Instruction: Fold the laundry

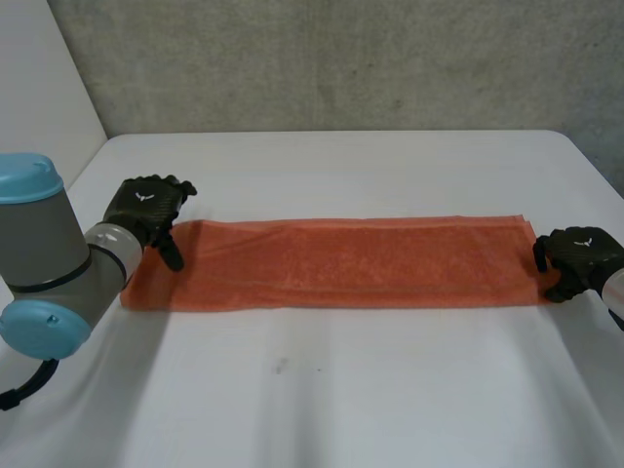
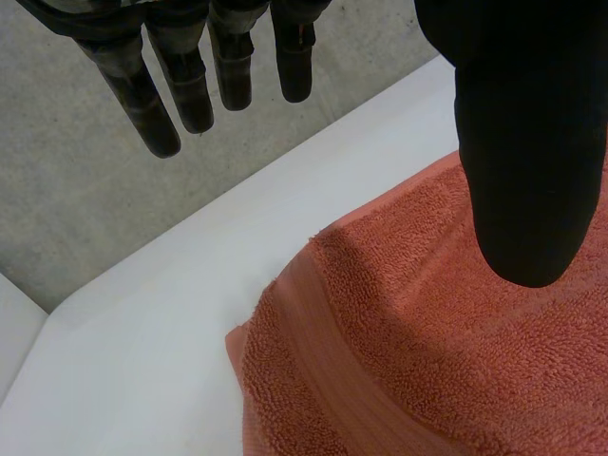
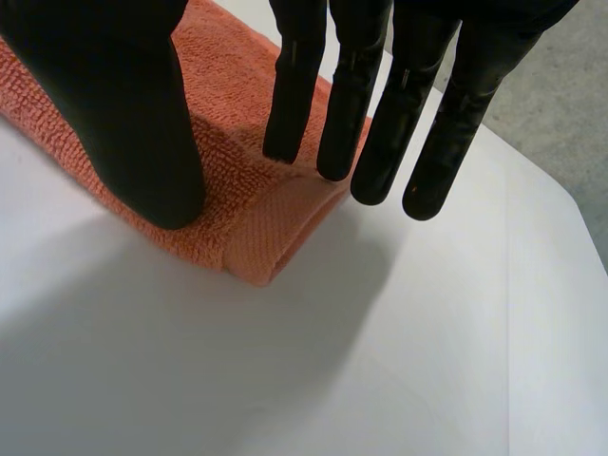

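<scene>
An orange towel [image 1: 341, 263], folded into a long narrow strip, lies flat across the white table [image 1: 322, 390]. My left hand [image 1: 146, 207] is at the strip's left end, over its far corner. In the left wrist view its fingers [image 2: 190, 85] hang straight, clear of the towel [image 2: 427, 361], and the thumb [image 2: 518, 171] is above the cloth. My right hand [image 1: 580, 258] is at the strip's right end. There its straight fingers [image 3: 380, 123] reach down over the towel's end edge [image 3: 256, 218], with the thumb [image 3: 123, 114] spread apart over the near edge. The cloth lies flat between them.
A grey concrete wall [image 1: 341, 58] runs behind the table's far edge. A white panel [image 1: 39, 88] stands at the far left. Bare tabletop lies in front of the towel and behind it.
</scene>
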